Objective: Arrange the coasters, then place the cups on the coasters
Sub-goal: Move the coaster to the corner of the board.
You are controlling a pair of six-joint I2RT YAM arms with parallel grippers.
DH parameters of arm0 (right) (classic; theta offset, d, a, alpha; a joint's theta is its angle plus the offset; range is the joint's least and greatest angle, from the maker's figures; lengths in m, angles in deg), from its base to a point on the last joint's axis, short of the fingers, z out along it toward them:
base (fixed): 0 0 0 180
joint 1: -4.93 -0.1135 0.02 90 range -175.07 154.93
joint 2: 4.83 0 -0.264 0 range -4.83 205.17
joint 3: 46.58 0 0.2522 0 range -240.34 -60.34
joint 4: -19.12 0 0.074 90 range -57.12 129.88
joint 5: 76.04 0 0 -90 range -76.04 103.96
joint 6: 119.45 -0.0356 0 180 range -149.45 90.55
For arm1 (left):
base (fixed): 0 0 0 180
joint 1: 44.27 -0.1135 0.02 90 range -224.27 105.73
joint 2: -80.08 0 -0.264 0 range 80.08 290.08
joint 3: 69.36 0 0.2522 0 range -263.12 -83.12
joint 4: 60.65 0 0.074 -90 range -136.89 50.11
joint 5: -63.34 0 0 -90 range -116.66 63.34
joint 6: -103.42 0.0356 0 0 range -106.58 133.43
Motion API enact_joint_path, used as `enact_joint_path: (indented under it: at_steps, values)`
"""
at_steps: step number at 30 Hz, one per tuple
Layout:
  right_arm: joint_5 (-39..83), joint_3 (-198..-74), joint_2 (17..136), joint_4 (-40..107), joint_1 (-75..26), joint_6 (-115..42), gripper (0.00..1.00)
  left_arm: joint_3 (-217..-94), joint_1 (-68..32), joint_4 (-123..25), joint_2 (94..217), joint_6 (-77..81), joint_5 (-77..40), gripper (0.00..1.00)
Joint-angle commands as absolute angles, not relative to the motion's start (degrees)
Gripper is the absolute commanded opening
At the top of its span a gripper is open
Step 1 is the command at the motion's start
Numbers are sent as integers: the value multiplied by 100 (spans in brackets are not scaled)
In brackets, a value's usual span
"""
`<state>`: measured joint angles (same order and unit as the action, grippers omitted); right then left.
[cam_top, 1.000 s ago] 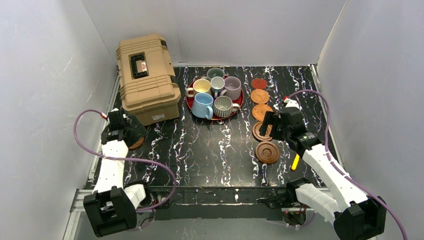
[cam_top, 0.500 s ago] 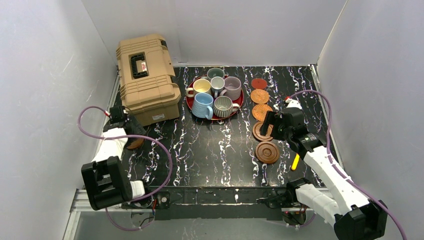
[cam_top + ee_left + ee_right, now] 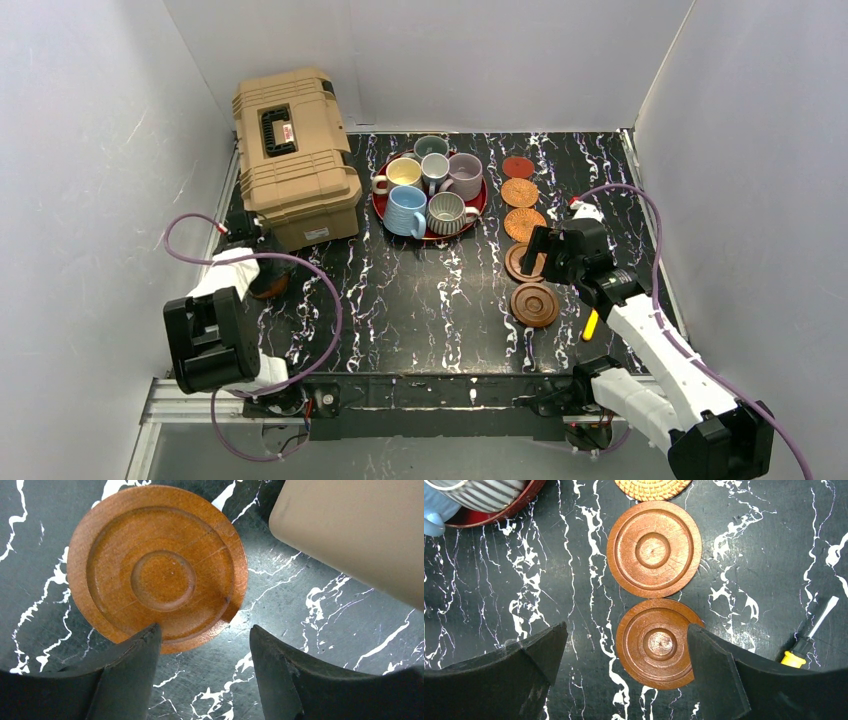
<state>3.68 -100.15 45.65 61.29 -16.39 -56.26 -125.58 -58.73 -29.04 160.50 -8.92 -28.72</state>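
One dark wood coaster (image 3: 157, 567) lies flat by the toolbox, seen in the top view as a sliver (image 3: 272, 288). My left gripper (image 3: 202, 645) hangs low over its near rim, jaws apart; one fingertip (image 3: 145, 645) overlaps the rim, the other stands over bare table. Five coasters form a column on the right: pinkish-red (image 3: 517, 167), two orange woven (image 3: 519, 192), and two dark wood (image 3: 654, 549) (image 3: 659, 642). My right gripper (image 3: 626, 635) is open above the nearest one. Several cups (image 3: 430, 190) stand on the red tray (image 3: 378, 205).
A tan toolbox (image 3: 295, 150) sits at the back left, its corner (image 3: 360, 530) close to the left gripper. A yellow-handled screwdriver (image 3: 591, 323) lies right of the nearest coaster. Grey walls enclose the black marbled table (image 3: 420, 300).
The left arm has folded back and its gripper has dropped toward the coaster by the toolbox, with the jaws narrowing. The right arm has barely moved.
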Motion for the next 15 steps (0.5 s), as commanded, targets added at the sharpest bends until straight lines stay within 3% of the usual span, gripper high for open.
enact_joint_path:
  at_steps: [1,15]
  values:
    - [385,-10016,4421,5994,-1599,-5650,98,-12716,-5297,-2784,16087,-1179,-2904,63]
    - [370,-10054,4412,6041,-1582,-5600,98,-12373,-4808,-2182,14979,-1532,-2892,63]
